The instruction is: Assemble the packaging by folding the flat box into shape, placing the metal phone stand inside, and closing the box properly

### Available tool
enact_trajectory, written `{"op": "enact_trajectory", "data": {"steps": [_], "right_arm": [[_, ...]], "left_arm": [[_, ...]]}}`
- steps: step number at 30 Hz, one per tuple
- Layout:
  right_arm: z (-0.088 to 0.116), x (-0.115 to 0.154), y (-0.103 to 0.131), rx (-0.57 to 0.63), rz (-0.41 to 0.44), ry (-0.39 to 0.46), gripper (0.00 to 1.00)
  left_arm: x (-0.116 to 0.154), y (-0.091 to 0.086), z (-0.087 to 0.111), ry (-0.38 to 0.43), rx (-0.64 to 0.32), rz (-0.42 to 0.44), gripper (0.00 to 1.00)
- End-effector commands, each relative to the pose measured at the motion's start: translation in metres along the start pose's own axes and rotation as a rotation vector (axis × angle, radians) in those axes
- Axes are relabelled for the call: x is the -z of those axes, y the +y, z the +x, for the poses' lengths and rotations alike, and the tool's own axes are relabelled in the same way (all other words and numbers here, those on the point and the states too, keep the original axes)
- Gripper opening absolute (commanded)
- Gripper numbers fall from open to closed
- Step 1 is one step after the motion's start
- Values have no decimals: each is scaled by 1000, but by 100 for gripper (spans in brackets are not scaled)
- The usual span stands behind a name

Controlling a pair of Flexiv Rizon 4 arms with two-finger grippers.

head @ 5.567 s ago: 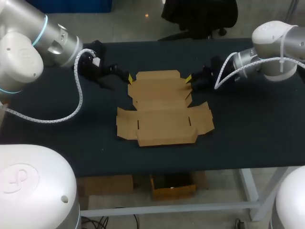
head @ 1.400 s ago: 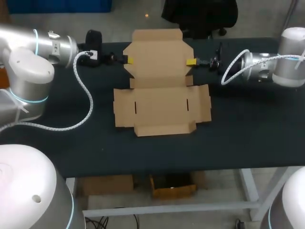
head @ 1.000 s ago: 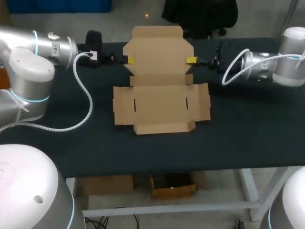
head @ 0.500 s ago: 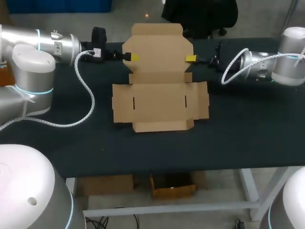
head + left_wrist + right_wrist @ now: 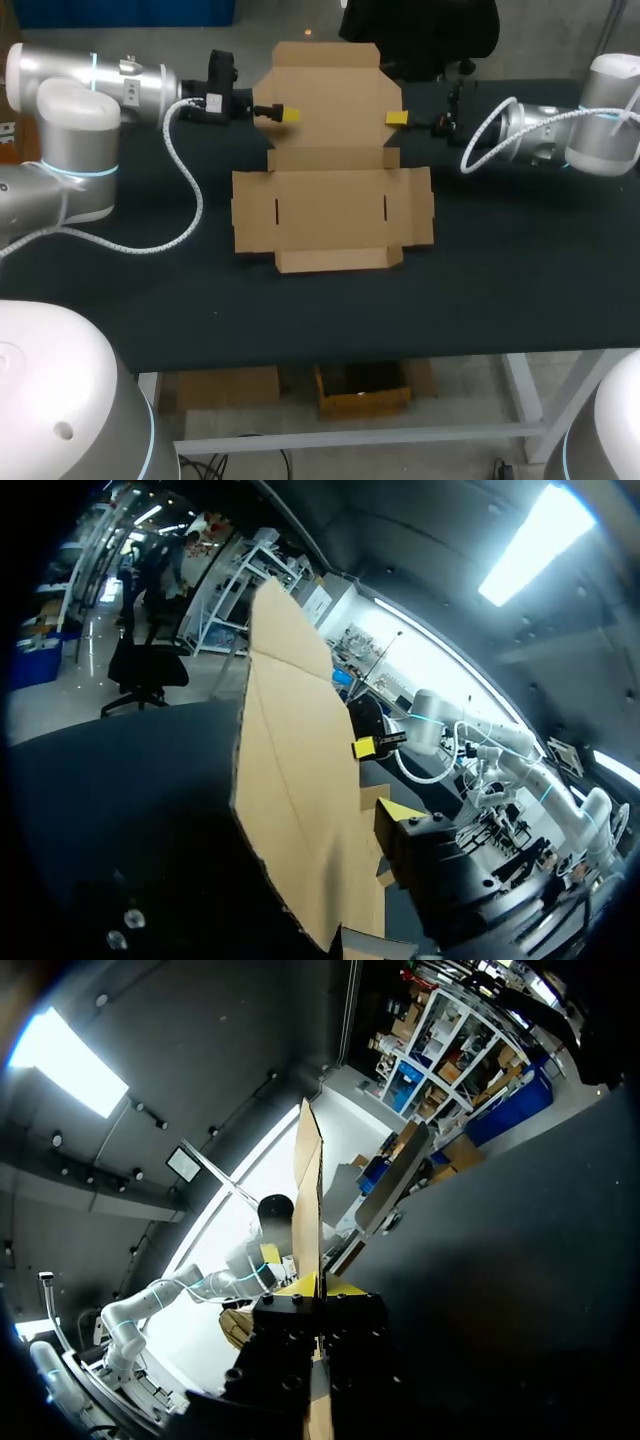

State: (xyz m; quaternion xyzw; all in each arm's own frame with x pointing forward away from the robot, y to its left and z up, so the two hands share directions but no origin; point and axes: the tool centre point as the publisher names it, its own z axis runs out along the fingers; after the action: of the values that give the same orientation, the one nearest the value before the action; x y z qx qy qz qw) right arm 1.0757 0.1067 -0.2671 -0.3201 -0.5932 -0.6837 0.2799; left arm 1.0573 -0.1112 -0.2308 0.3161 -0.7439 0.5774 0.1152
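A flat brown cardboard box (image 5: 330,205) lies in the middle of the black table. Its rear lid panel (image 5: 325,90) is raised off the table between both grippers. My left gripper (image 5: 285,113) straddles the lid's left edge. In the left wrist view one yellow fingertip (image 5: 398,810) stands a little off the panel (image 5: 290,770), so this gripper is open; the other tip is hidden behind the cardboard. My right gripper (image 5: 396,119) is shut on the lid's right edge, and the panel (image 5: 308,1200) rises from between its fingers (image 5: 340,1286). No phone stand shows in any view.
The left arm's white coiled cable (image 5: 190,215) droops over the table's left part. Bare black table (image 5: 520,260) lies to the right of the box, and more in front of it.
The right gripper has carried the lid panel higher and further back. The left gripper has moved inward over the lid's left edge and its fingers have narrowed. The box base has slid slightly left.
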Motion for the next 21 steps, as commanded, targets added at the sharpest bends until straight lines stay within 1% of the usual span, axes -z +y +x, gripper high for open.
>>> {"op": "enact_trajectory", "data": {"steps": [1,4,5,8,11,13,21], "right_arm": [[-4,0,3,8,3,67,0],[-3,-1,4,12,5,71,0],[-2,-2,4,13,5,73,0],[-1,-3,5,18,7,78,0],[-1,-4,6,23,8,81,0],[0,-5,7,25,8,84,0],[0,-6,8,31,6,92,0]], "left_arm": [[-8,-3,-7,56,-2,-15,46],[-10,-3,-6,66,-4,-17,43],[-10,-3,-6,68,-5,-17,41],[-12,-3,-5,74,-8,-20,41],[-13,-4,-4,80,-11,-19,38],[-14,-4,-3,85,-14,-17,34],[-14,-5,0,92,-24,-14,27]]}}
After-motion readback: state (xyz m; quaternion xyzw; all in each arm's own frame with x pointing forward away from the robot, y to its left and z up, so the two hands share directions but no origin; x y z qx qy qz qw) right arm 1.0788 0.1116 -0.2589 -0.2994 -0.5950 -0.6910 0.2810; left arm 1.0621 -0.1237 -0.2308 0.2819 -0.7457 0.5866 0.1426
